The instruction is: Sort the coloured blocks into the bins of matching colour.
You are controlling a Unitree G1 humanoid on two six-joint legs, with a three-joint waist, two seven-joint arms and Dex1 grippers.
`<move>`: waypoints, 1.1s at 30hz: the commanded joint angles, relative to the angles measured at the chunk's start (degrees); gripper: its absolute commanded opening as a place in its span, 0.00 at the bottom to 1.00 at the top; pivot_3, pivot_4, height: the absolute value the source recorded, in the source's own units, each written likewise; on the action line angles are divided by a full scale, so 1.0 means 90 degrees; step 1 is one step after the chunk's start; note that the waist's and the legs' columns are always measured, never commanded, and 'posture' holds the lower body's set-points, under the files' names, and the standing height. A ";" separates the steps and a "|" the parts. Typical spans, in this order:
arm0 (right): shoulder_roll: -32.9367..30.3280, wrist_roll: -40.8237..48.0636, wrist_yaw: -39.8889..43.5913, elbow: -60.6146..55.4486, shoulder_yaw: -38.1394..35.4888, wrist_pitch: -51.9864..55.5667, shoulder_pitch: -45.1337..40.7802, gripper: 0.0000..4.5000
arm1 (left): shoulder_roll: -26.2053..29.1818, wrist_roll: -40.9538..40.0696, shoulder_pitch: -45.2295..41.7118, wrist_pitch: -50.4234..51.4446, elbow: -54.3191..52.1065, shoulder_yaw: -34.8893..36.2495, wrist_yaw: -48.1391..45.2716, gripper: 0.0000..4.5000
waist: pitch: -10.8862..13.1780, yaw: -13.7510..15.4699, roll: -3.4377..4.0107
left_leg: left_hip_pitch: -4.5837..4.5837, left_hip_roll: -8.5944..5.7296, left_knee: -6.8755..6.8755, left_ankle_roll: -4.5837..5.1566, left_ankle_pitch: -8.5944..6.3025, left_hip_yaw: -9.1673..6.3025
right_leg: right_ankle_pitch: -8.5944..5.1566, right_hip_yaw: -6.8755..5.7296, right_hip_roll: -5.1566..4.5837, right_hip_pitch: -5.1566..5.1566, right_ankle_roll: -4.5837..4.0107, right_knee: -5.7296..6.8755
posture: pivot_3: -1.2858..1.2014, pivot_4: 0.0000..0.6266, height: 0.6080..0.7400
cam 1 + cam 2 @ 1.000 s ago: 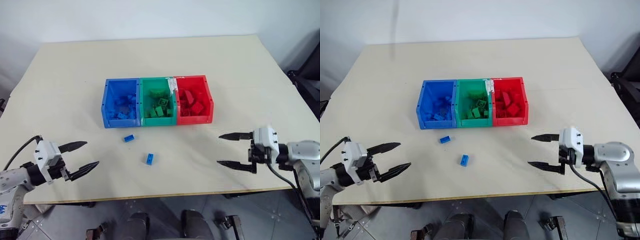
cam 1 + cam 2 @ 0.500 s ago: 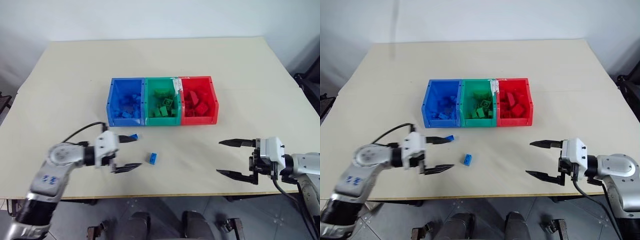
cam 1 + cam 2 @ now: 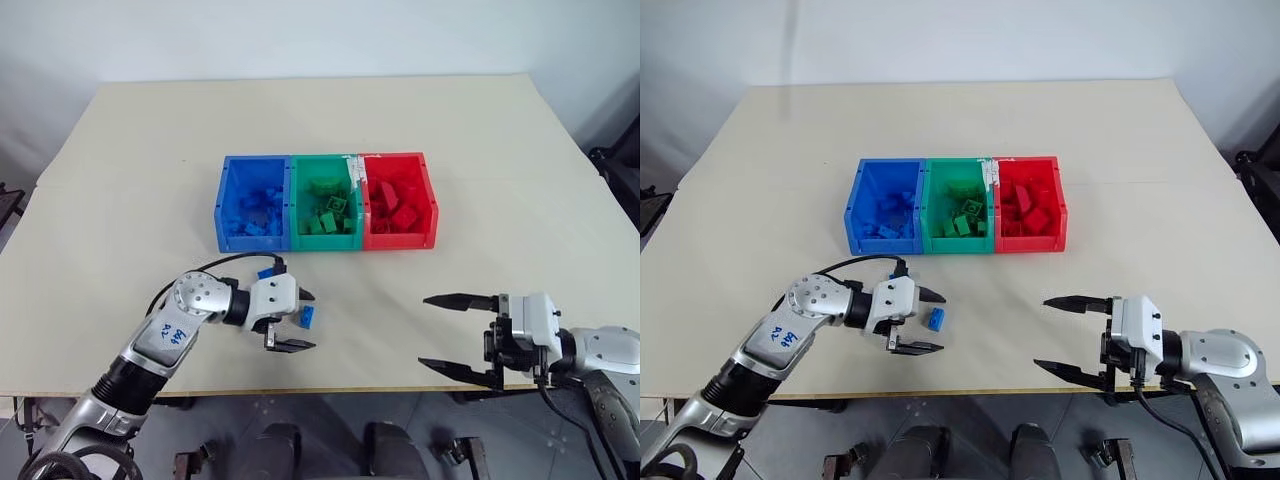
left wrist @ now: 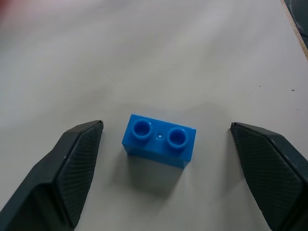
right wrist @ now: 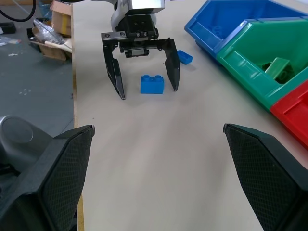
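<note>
While its two black fingers stand spread on either side of a small blue studded plastic brick (image 4: 159, 141) lying untouched on the beige table (image 3: 150, 150), the left gripper (image 3: 297, 320) hovers near the joined blue, green and red plastic bins (image 3: 326, 200), the right gripper (image 3: 447, 335) likewise unclenched and empty.

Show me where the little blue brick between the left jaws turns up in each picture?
Left eye view: the blue brick lies on the table, between the open left gripper jaws.
Right eye view: same brick, same spot.
Left wrist view: centre of picture, studs up.
Right wrist view: upper middle, between the other arm's jaws.
Shared landmark: the left gripper framing it.
</note>
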 commanded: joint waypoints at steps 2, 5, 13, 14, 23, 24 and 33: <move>0.0041 0.0088 -0.0062 -0.0178 -0.0111 -0.0083 0.0088 1.00 | -0.0075 0.0109 -0.0035 -0.0199 0.0185 0.0005 -0.0019 0.74 | 0.0000 0.0000 0.0000 | 0.0000 0.0000 0.0001 0.0000 0.0000 0.0000 | 0.0000 -0.0001 0.0000 0.0000 0.0000 0.0001 | 0.52 0.24 1.00; 0.0086 0.0059 -0.0158 -0.0110 -0.0114 -0.0103 0.0043 1.00 | -0.0181 0.0129 0.0010 -0.0259 0.0264 0.0057 0.0094 0.51 | 0.0000 0.0003 0.0000 | 0.0000 0.0000 0.0006 0.0000 0.0000 0.0000 | 0.0000 0.0000 0.0000 0.0002 0.0000 0.0004 | 0.52 0.24 1.00; 0.0619 0.0372 -0.1203 -0.0193 -0.0228 0.0292 -0.0477 1.00 | -0.0643 -0.0799 -0.0138 0.0243 0.0339 0.1406 0.0856 0.34 | 0.0001 0.0001 -0.0001 | -0.0001 0.0001 0.0024 0.0000 0.0000 -0.0007 | 0.0000 -0.0001 0.0000 0.0002 0.0000 0.0020 | 0.52 0.24 1.00; 0.0760 0.0427 -0.1451 -0.0161 -0.0282 0.0348 -0.0592 1.00 | -0.0732 -0.0927 -0.0262 0.0397 0.0354 0.1638 0.1035 0.34 | 0.0001 0.0000 -0.0001 | -0.0001 0.0001 0.0026 -0.0001 0.0000 -0.0008 | 0.0000 -0.0001 0.0000 0.0002 0.0000 0.0022 | 0.52 0.24 1.00; 0.1325 0.0269 -0.2278 0.0075 -0.0436 0.0255 -0.0893 1.00 | -0.1505 -0.0929 -0.1626 0.0900 0.1095 0.2866 0.3259 0.34 | 0.0001 0.0001 -0.0003 | -0.0009 -0.0011 0.0037 -0.0002 0.0001 -0.0020 | 0.0002 -0.0005 -0.0003 0.0001 0.0005 0.0032 | 0.52 0.24 1.00; 0.1317 0.0259 -0.2274 0.0090 -0.0428 0.0247 -0.0909 1.00 | -0.1515 -0.0794 -0.1709 0.0788 0.1229 0.2860 0.3428 0.34 | 0.0001 -0.0002 -0.0003 | -0.0009 -0.0011 0.0037 -0.0002 0.0001 -0.0020 | 0.0002 -0.0005 -0.0003 0.0001 0.0005 0.0032 | 0.52 0.24 1.00; 0.1208 0.0179 -0.2080 0.0233 -0.0360 0.0153 -0.1096 1.00 | -0.1469 -0.0709 -0.1550 0.0895 0.1444 0.2761 0.3578 0.77 | 0.0001 -0.0021 -0.0003 | -0.0009 -0.0009 0.0033 -0.0002 0.0001 -0.0017 | 0.0003 -0.0004 0.0000 -0.0003 0.0005 0.0035 | 0.52 0.24 1.00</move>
